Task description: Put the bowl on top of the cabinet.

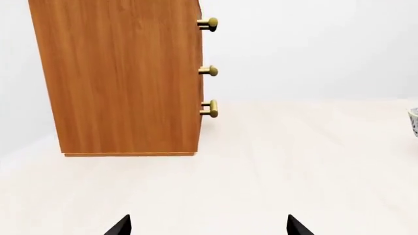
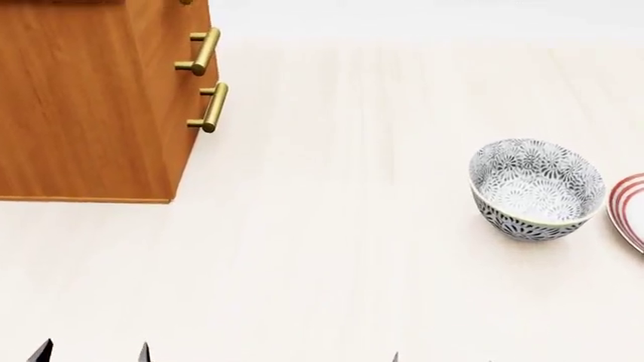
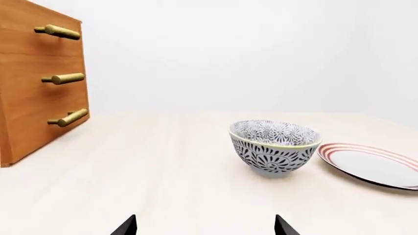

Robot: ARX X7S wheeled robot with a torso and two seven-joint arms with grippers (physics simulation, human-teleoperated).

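- The bowl point(image 2: 535, 190) sits upright on the pale wooden table point(image 2: 332, 249), over on the robot's right side, with its patterned inside showing
- Just beside the bowl, further right, lies a white plate point(image 2: 630, 210) with red rings; the head view cuts it off at its edge, and a narrow gap seems to separate the two
- The cabinet point(image 2: 86, 105) stands on the table at the far left, its brass handles point(image 2: 208, 108) sticking out toward the middle; its top is out of sight in the head view
- Between the cabinet's front and the bowl runs a wide bare stretch of table, and the near strip in front of both claws is bare as well
- The left claw point(image 1: 207, 226) hovers low, facing the cabinet's side, its two dark tips spread wide with nothing between them
- The right claw point(image 3: 204, 226) points at the bowl from well short of it, tips likewise wide apart and holding nothing
- Behind the table there is only a plain white wall point(image 3: 228, 54), evenly lit
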